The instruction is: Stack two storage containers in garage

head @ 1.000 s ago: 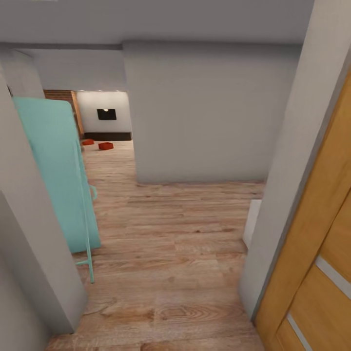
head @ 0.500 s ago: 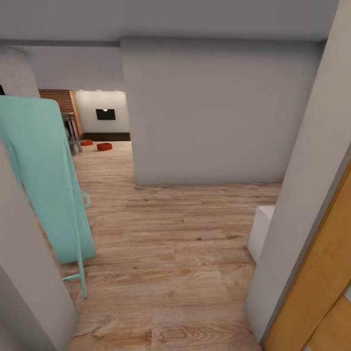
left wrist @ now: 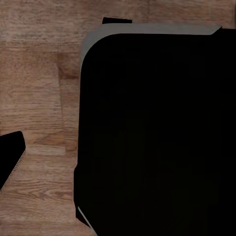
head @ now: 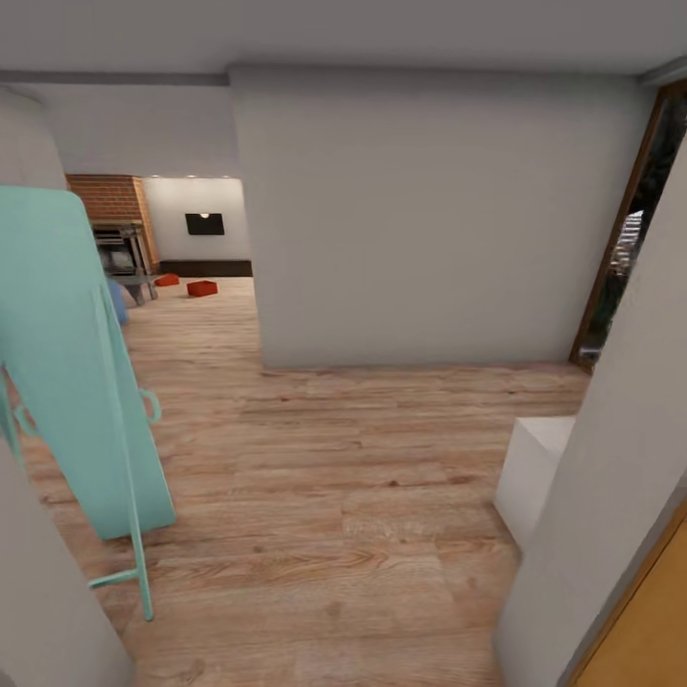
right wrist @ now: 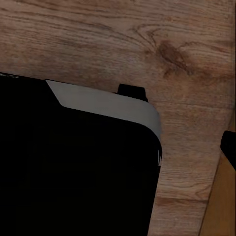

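Progress is at its very start: both storage containers (head: pixel 201 288) (head: pixel 168 280) lie on the light plank flooring (head: pixel 334 458) just in front of the long dark low cabinet (head: pixel 205 268), well beyond the grey wall (head: pixel 420 219). Fetching, carrying to the garage and stacking all remain. Whether either claw is spread or pressed together cannot be told.

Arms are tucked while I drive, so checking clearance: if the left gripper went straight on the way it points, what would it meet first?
Most likely the robot's own dark base, which takes up most of the left wrist view, with wood-plank flooring beside it. Depth is unclear, so treat this as a guess.
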You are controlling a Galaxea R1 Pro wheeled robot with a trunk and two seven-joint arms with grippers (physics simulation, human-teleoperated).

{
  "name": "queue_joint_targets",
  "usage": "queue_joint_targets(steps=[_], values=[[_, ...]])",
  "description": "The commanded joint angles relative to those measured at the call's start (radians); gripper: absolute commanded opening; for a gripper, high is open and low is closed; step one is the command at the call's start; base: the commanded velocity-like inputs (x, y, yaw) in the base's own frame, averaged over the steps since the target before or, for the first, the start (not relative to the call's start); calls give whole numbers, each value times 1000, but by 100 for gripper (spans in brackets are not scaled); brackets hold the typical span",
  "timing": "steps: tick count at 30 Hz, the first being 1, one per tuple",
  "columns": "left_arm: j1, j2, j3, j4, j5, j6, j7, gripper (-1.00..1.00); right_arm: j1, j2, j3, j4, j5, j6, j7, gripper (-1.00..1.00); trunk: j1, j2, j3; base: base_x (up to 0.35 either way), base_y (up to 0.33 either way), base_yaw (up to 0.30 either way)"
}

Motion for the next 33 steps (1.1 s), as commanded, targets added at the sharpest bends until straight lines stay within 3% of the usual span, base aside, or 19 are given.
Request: queue_joint_targets(steps=[1, 33], values=[[1, 0, 0, -2, 8, 0, 1, 100, -1, 1, 8, 3, -9, -5, -1, 100, 1, 0, -1, 323, 0, 0], [1, 0, 0, -2, 8, 0, 1, 100, -1, 1, 8, 3, -11, -5, -1, 100, 1, 0, -1, 323, 0, 0]])
